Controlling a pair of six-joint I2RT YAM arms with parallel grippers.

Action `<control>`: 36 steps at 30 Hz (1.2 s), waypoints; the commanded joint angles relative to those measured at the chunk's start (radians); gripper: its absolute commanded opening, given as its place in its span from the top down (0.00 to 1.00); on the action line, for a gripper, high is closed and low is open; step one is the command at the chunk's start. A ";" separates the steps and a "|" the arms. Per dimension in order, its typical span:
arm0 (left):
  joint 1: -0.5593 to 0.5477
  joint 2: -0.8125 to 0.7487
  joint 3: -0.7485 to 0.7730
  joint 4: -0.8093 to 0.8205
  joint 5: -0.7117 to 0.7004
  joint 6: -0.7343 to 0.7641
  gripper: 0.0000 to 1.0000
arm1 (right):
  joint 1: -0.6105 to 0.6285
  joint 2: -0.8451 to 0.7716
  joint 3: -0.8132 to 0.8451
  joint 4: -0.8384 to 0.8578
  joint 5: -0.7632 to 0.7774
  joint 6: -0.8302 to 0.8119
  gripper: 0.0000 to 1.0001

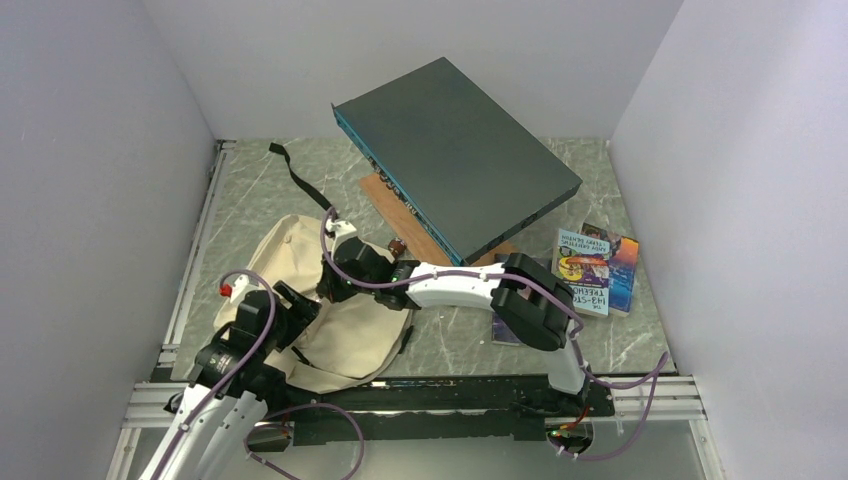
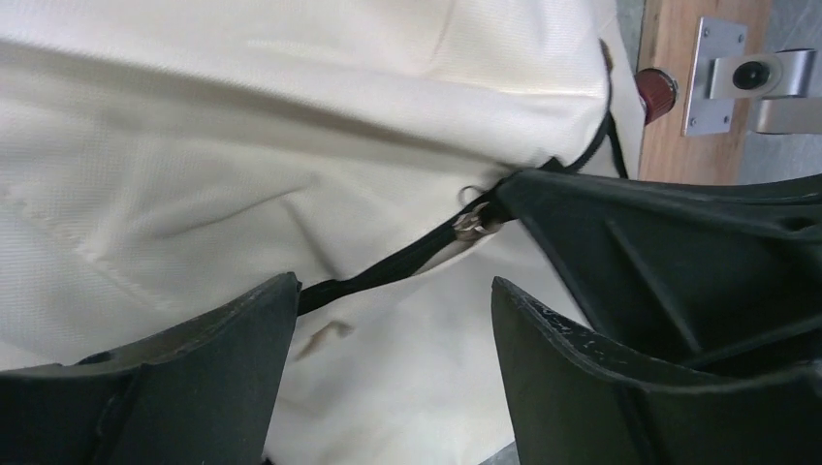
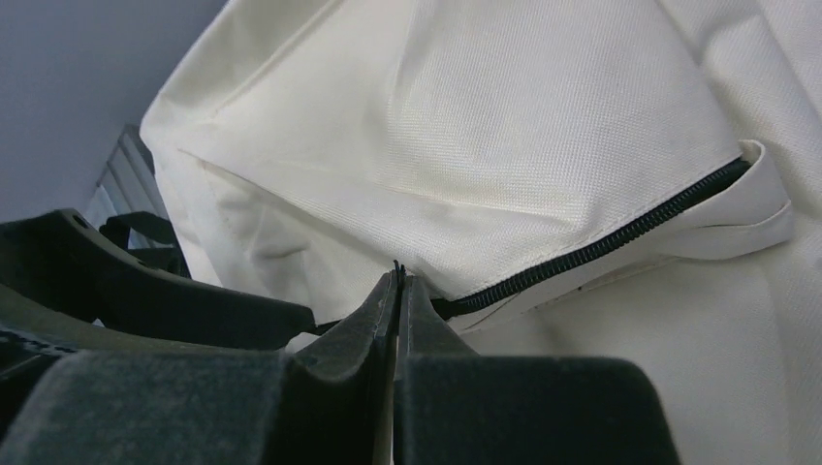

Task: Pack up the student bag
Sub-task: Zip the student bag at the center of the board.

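The student bag (image 1: 345, 335), cream canvas with black zips, lies flat at the near left of the table. My right gripper (image 3: 397, 276) reaches across to it and is shut on a thin black zipper pull at the end of a zip (image 3: 601, 237). In the left wrist view the metal slider (image 2: 472, 225) shows at the tip of the right gripper's dark fingers (image 2: 620, 242). My left gripper (image 2: 393, 310) hovers open just over the bag's fabric (image 2: 291, 145), with the black zip line running past its left finger (image 2: 242, 329). Nothing is between its fingers.
A big dark grey flat box (image 1: 460, 150) leans on a wooden board (image 1: 400, 215) behind the bag. Some books (image 1: 595, 268) lie at the right. A black strap (image 1: 300, 180) trails toward the back. A red-capped item (image 2: 659, 89) sits by the board.
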 commanded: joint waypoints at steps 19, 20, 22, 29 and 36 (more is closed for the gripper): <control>-0.002 0.135 -0.002 -0.030 -0.076 0.033 0.85 | -0.029 -0.104 0.065 0.065 0.144 -0.163 1.00; -0.002 0.130 -0.002 -0.033 -0.081 0.031 0.91 | -0.029 -0.110 0.070 0.057 0.167 -0.182 1.00; -0.002 0.123 0.002 -0.049 -0.090 0.017 1.00 | -0.030 -0.118 0.088 0.031 0.205 -0.213 1.00; -0.002 0.068 0.017 -0.131 -0.136 -0.067 1.00 | -0.069 -0.128 0.123 -0.017 0.293 -0.265 1.00; -0.008 0.041 0.030 -0.197 -0.176 -0.136 1.00 | -0.130 -0.117 0.145 -0.041 0.358 -0.322 1.00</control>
